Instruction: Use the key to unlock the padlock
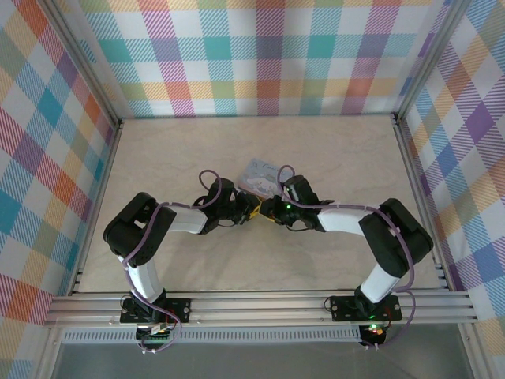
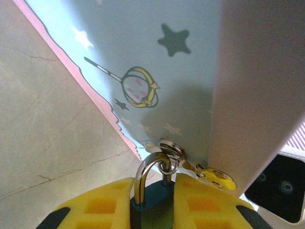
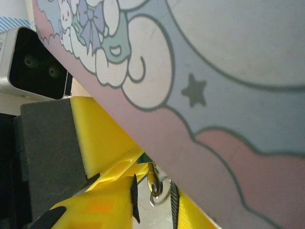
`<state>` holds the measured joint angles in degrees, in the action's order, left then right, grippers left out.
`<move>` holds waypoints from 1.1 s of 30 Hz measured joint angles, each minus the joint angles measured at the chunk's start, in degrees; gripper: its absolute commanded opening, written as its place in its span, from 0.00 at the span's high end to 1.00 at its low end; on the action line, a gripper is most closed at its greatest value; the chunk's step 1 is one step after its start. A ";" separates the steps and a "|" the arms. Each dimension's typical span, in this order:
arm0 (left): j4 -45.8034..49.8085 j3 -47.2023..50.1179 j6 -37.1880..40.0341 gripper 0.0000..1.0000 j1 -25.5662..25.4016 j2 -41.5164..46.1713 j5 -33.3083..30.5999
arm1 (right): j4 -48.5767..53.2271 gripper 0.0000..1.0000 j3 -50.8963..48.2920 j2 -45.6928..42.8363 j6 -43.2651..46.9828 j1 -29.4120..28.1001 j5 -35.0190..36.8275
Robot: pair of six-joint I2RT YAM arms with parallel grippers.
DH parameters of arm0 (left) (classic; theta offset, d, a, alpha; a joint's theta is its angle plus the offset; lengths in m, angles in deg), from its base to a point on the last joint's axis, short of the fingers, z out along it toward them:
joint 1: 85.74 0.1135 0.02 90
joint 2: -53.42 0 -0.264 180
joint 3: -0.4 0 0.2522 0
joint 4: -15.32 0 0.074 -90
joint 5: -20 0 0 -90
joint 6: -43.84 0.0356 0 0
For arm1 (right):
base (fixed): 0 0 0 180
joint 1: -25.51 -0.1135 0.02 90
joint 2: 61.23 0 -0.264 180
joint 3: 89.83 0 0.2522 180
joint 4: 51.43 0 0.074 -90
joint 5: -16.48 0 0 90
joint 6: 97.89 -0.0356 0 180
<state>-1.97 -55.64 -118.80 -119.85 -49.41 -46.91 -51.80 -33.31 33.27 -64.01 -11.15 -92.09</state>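
Note:
The padlock (image 2: pixel 151 206) has a dark blue body, and my left gripper (image 2: pixel 155 188) is shut on that body with its yellow fingers (image 2: pixel 102 205) on either side. Its silvery shackle (image 2: pixel 143 172) stands up out of the grip and carries small rings (image 2: pixel 169 162). The key (image 2: pixel 215 178) hangs off those rings to the right. In the right wrist view the key (image 3: pixel 153 180) dangles edge-on between the black pads (image 3: pixel 135 196) of my right gripper (image 3: pixel 153 200), with a gap on each side, so the jaws stand open. From above, the left gripper (image 1: pixel 251 210) and right gripper (image 1: pixel 269 210) meet tip to tip.
A pale blue tin (image 1: pixel 260 172) with a cartoon picture lies just behind the two grippers, very close to both wrist cameras; its printed lid (image 2: pixel 143 62) (image 3: pixel 228 71) looms over the jaws. Marbled tabletop (image 1: pixel 189 158) spreads around, bounded by checked walls.

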 measured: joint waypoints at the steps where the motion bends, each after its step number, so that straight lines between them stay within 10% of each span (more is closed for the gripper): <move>1: 0.00 0.00 0.00 1.00 0.00 0.00 0.00 | 0.50 0.70 -0.04 -0.42 0.02 0.00 0.13; 28: 0.28 -0.31 0.26 1.00 -0.26 0.15 0.00 | 9.22 0.00 -9.81 -31.89 19.43 1.03 21.94; 33: 1.42 -0.63 0.50 1.00 -0.26 0.46 0.00 | 7.98 0.00 -12.55 -37.59 24.96 1.07 26.49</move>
<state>-0.55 -56.28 -118.30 -120.11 -48.95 -46.91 -43.83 -45.85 -4.32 -39.05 -10.08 -65.60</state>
